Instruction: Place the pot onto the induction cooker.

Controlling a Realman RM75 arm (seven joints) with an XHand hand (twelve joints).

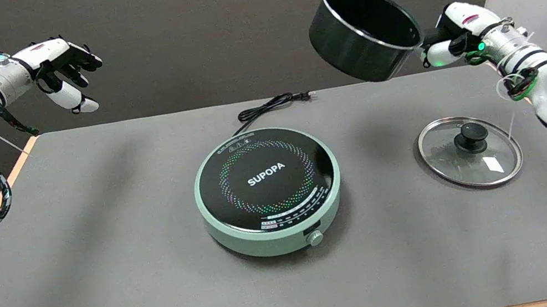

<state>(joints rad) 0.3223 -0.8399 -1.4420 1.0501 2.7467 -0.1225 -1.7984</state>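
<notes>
On the grey desk (pixel 99 251) sits the round mint-green induction cooker (pixel 269 191) with its black glass top. Up and right of it, the black metal pot (pixel 362 33) hangs tilted in the air, its handle gripped by the right hand (pixel 448 41).

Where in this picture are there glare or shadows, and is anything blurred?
In the head view, the glass lid shows a bright white glare patch; soft shadows lie on the table beside the cooker and left of the lid; the lifted pot in the right hand looks sharp, and so does the lettering on the cooker.
</notes>
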